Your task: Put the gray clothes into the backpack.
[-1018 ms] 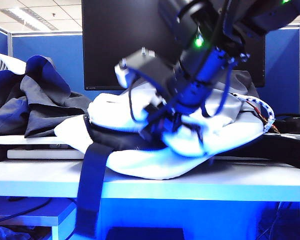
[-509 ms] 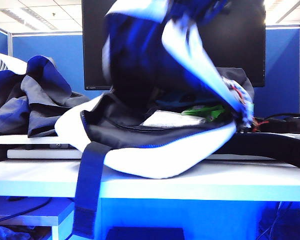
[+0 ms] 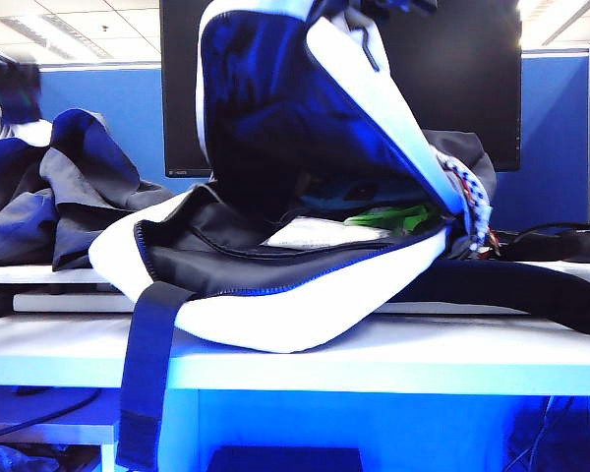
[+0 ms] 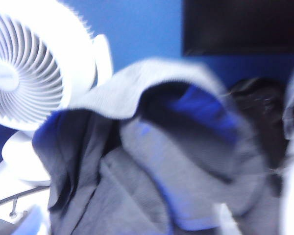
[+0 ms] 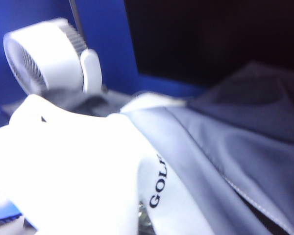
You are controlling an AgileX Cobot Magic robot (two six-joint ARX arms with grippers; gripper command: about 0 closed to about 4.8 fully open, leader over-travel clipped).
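The backpack [image 3: 275, 295] gapes under its raised flap [image 3: 305, 108], leaving passage inside; white contents [image 3: 320, 234] partly fill it.

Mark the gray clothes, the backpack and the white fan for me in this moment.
gray clothes [image 3: 84, 202]: exterior view, on the crumpled heap left of the bag.
backpack [image 3: 275, 324]: exterior view, on the white lower shell below the zipper.
white fan [image 4: 24, 81]: left wrist view, on the round grille.

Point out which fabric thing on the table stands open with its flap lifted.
The backpack, white with navy lining: its flap is raised at the middle of the table, showing things inside. The gray clothes lie heaped to its left, not yet packed.
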